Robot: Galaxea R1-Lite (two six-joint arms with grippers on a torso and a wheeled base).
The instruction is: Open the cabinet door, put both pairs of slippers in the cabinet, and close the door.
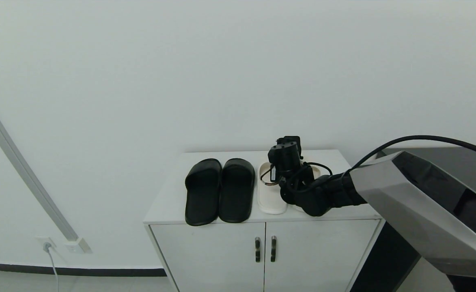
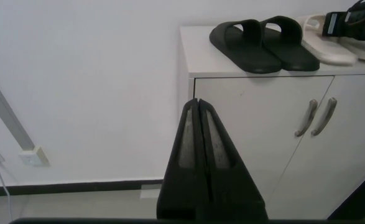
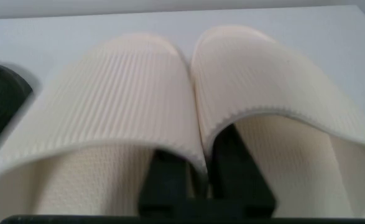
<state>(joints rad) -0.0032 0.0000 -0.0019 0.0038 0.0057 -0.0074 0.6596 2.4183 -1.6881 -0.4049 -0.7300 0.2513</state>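
Observation:
A white cabinet stands against the wall with both doors closed, their handles side by side. On its top lie a black pair of slippers and, to their right, a white pair. My right gripper rests on the white pair. In the right wrist view one finger sits under each white strap, with the two inner strap edges pinched between them. My left gripper hangs shut and empty, to the left of the cabinet front.
A grey diagonal conduit runs down the wall to a socket near the floor on the left. A dark surface lies right of the cabinet. Floor space is free to the cabinet's left.

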